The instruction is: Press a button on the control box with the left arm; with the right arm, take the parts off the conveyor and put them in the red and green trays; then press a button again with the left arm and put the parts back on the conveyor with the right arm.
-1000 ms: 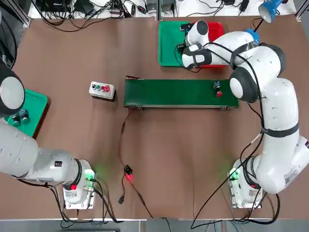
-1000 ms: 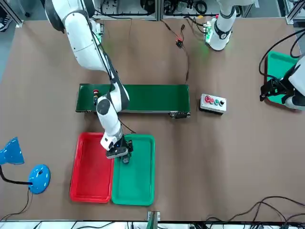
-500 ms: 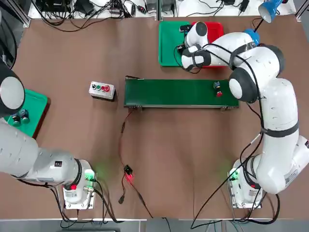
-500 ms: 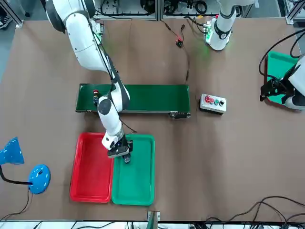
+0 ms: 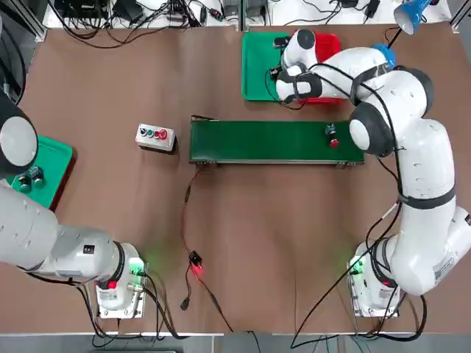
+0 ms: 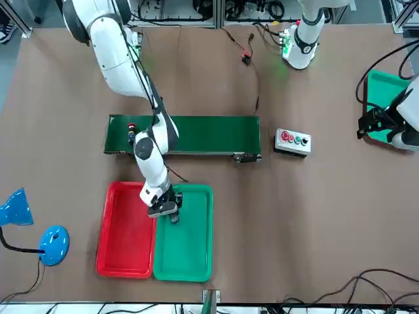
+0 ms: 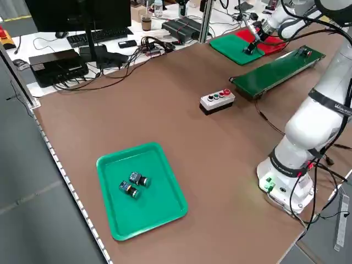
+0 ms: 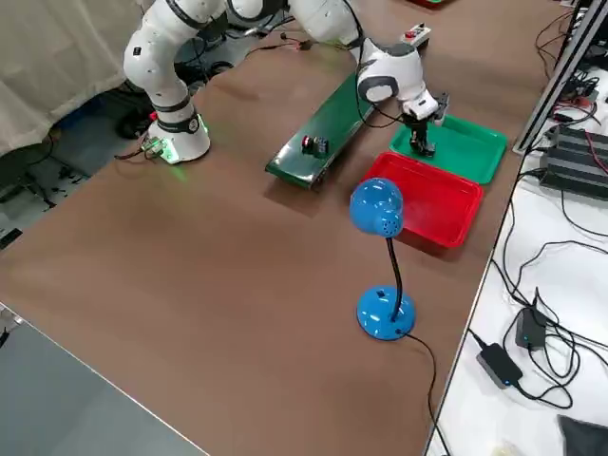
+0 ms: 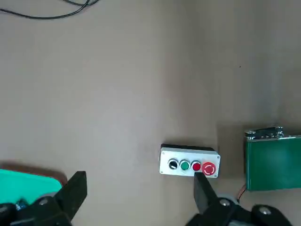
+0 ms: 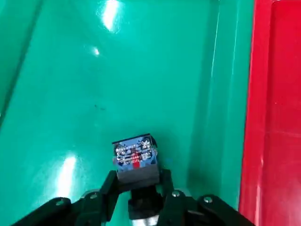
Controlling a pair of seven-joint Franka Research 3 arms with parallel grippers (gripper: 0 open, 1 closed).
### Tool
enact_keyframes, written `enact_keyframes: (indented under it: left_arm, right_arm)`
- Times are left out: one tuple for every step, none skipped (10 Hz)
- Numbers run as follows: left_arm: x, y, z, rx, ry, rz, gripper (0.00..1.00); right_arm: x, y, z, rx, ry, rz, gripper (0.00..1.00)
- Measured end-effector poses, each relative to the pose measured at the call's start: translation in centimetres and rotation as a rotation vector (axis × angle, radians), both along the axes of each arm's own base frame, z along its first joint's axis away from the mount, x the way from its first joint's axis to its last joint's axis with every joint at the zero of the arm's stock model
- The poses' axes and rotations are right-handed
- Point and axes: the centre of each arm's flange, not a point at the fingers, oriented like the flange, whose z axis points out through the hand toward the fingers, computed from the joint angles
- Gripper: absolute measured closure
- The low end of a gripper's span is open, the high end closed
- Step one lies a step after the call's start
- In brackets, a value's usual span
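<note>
Right arm has shifted slightly toward the robot's left since the earlier frame; parts on the belt and in the side tray haven't moved. Right tool is down at the green tray, clenched on a part. Can't tell if it's touching the tray floor. Second part sits on the conveyor, near its right end; red tray is empty. Reads like the return leg: red part back, green one next. Next move: lift straight up, clear the rim, carry to the belt. Watch for a tilted part slipping. Left tool is released, over the surface between side tray and control box. Two more parts lie in that side tray.
</note>
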Motion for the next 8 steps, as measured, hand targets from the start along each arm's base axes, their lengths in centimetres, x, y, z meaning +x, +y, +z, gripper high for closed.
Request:
enact_keyframes:
  left_arm:
    - [0.0,0.0,0.0,0.000,0.000,0.000,0.00]
    - [0.0,0.0,0.0,0.000,0.000,0.000,0.00]
    - [0.0,0.0,0.0,0.000,0.000,0.000,0.00]
    - [0.0,0.0,0.0,0.000,0.000,0.000,0.00]
    - [0.0,0.0,0.0,0.000,0.001,0.000,0.00]
    - [0.0,0.0,0.0,0.000,0.001,0.000,0.00]
    - [0.0,0.0,-0.1,0.000,0.001,0.001,0.00]
    - [0.0,0.0,-0.1,0.000,0.001,0.001,0.00]
  right_arm:
    - [0.0,0.0,0.9,-0.027,0.073,-0.001,0.59]
    - [-0.1,-0.2,2.5,-0.046,0.131,-0.003,0.59]
    - [-0.3,-0.4,4.6,-0.060,0.179,-0.004,0.59]
    - [-0.6,-1.0,7.2,-0.070,0.222,-0.007,0.59]
    - [-0.7,-1.6,9.9,-0.072,0.248,-0.012,0.59]
    - [-1.1,-2.1,12.3,-0.070,0.263,-0.014,0.59]
    - [-1.8,-2.5,14.0,-0.069,0.278,-0.015,0.59]
    - [-2.9,-3.1,15.1,-0.070,0.295,-0.016,0.59]
